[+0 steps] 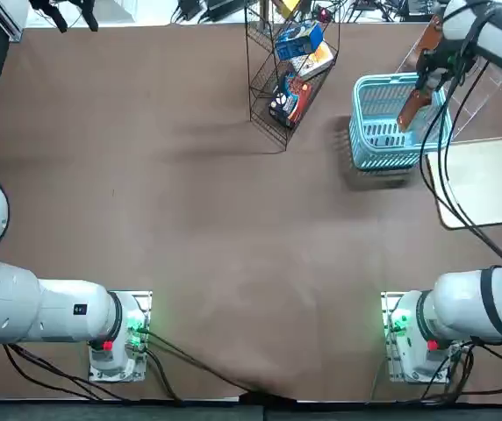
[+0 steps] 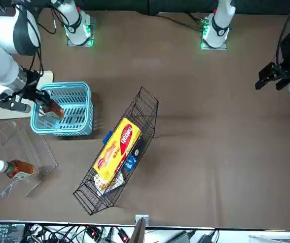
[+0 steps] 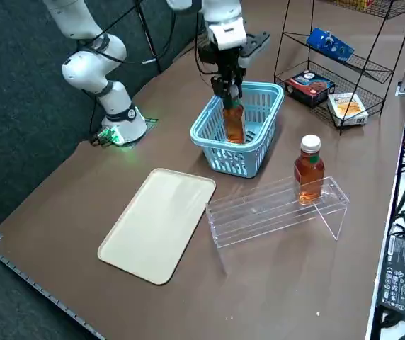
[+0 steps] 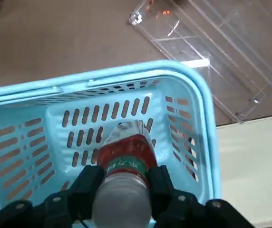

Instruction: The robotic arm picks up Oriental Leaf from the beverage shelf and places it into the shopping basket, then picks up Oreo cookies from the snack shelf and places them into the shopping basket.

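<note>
My right gripper hangs over the turquoise shopping basket, shut on the neck of an Oriental Leaf bottle. The amber bottle hangs upright inside the basket; I cannot tell whether its base touches the floor. In the wrist view the fingers clamp the bottle just below its cap, with the basket's rim around it. A second Oriental Leaf bottle stands on the clear beverage shelf beside the basket. The blue Oreo cookies box lies on an upper tier of the black wire snack shelf.
A cream tray lies flat on the table beside the basket and the clear shelf. The snack shelf also carries an orange-yellow box and a red-and-dark packet. Black cables trail from my right arm over the tray.
</note>
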### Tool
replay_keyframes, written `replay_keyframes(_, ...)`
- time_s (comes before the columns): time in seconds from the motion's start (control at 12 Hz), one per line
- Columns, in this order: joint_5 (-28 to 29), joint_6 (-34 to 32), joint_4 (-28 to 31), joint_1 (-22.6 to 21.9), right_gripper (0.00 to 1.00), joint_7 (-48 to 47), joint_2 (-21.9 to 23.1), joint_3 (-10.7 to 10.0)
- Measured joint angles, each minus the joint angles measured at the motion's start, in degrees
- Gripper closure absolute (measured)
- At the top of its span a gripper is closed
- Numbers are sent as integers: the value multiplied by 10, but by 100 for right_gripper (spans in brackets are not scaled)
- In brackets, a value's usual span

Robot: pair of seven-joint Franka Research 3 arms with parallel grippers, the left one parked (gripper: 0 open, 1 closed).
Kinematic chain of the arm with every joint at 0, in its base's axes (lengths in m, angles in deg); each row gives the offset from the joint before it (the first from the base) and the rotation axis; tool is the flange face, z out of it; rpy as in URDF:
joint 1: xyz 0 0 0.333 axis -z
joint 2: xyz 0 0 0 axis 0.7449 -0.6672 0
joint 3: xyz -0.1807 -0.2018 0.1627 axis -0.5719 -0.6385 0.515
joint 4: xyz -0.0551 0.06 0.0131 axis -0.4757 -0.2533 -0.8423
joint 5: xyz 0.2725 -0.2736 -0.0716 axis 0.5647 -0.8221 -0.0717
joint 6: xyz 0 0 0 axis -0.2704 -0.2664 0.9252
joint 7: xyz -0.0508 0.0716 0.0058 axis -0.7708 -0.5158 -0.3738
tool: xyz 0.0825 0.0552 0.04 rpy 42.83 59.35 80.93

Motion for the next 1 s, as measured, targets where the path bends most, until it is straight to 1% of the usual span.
replay_keyframes(0.17,0,31,26,0,44,0,-4,0)
replay_keyframes(0.33,0,48,40,0,44,-1,-13,0)
replay_keyframes(0.92,0,77,48,0,44,-2,-64,-1)
replay_keyframes(1.0,0,78,47,-1,38,-2,-66,-1)
